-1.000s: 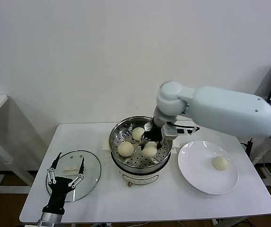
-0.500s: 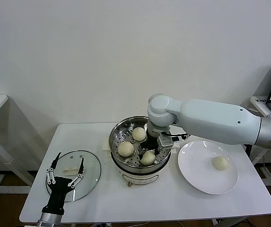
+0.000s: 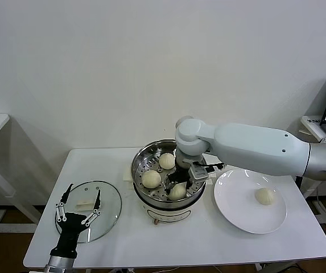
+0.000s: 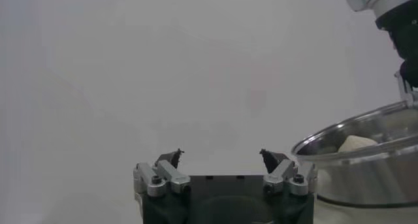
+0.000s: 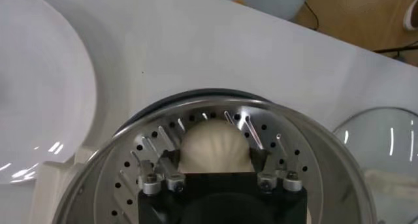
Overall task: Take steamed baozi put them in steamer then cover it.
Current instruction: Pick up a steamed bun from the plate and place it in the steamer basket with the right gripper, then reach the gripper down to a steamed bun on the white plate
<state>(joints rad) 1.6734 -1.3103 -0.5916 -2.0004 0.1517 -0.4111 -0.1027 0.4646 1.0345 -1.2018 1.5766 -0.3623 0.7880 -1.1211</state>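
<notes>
Now your right gripper [image 3: 177, 185] is down inside the steamer [image 3: 145, 152], and its fingers stand apart on both sides of one bun [image 5: 215, 147]; they are open around it, not pressing it. This bun lies on the tray with holes, at the near right part of the pot. Two more buns [image 3: 151, 178] lie on the same tray, one at the left and one at the back. The fourth bun [image 3: 264, 196] is alone on the white plate [image 3: 236, 216], to the right of the steamer. Your left gripper [image 3: 78, 206] hangs over the glass lid [image 3: 108, 199] at the left of the table [image 3: 208, 239], its fingers wide apart and holding nothing.
</notes>
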